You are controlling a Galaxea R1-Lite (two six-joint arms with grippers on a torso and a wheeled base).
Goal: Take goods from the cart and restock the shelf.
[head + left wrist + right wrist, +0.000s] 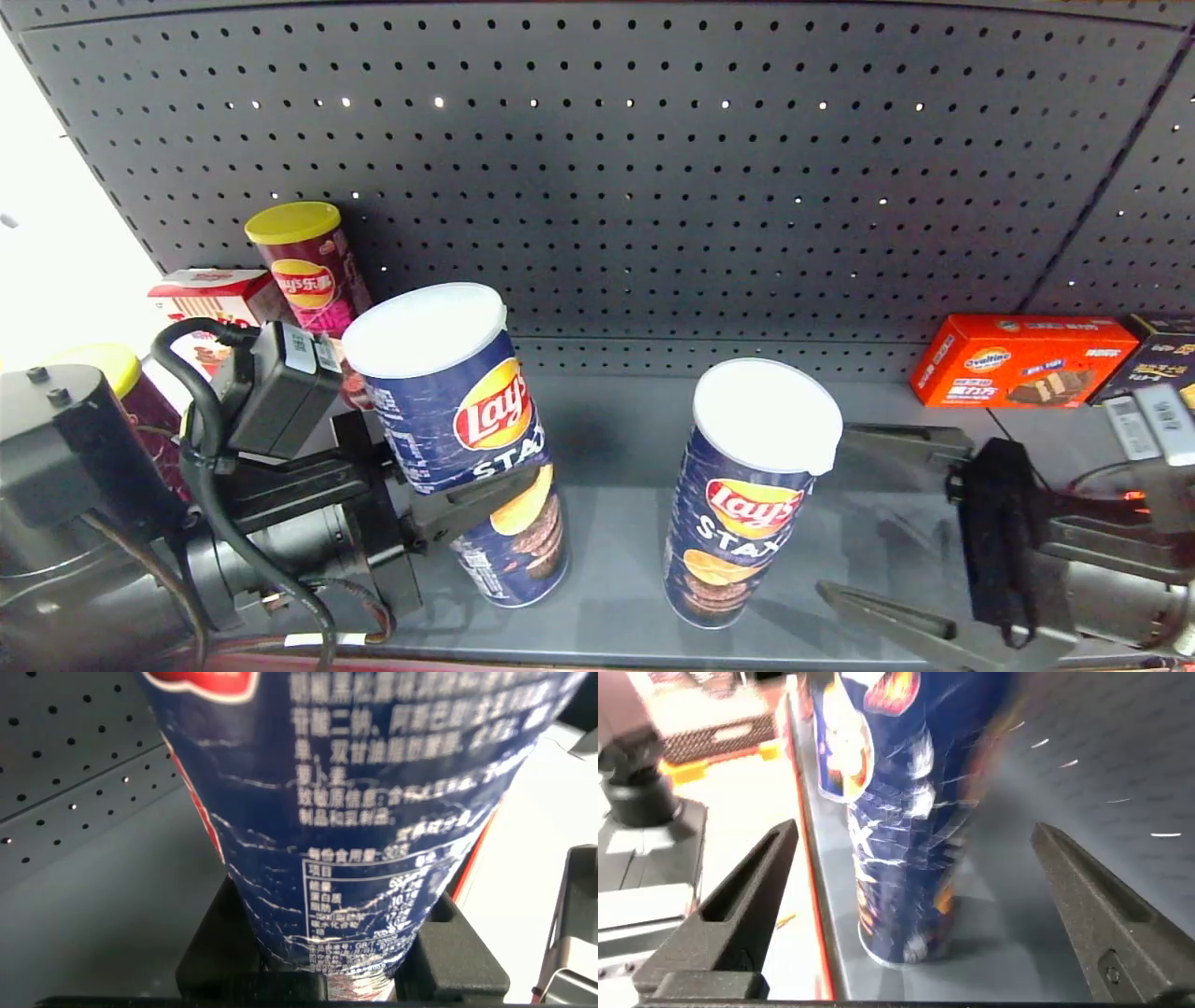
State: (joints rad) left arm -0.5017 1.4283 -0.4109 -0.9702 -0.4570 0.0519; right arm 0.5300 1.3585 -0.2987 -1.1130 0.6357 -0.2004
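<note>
your left tool (439,485) is clenched on a blue chip can (448,401), tilted over the shelf (616,448) floor; let go like that and it may topple. your right tool (836,511) is spread wide just beside the standing chip can (747,495); a nudge could tip it.

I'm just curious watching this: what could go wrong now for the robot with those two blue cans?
The held can leans in the left gripper; released like that, it might topple. The right gripper is open close beside the standing can, near the front edge of the shelf, so a careless move could knock it off.
</note>
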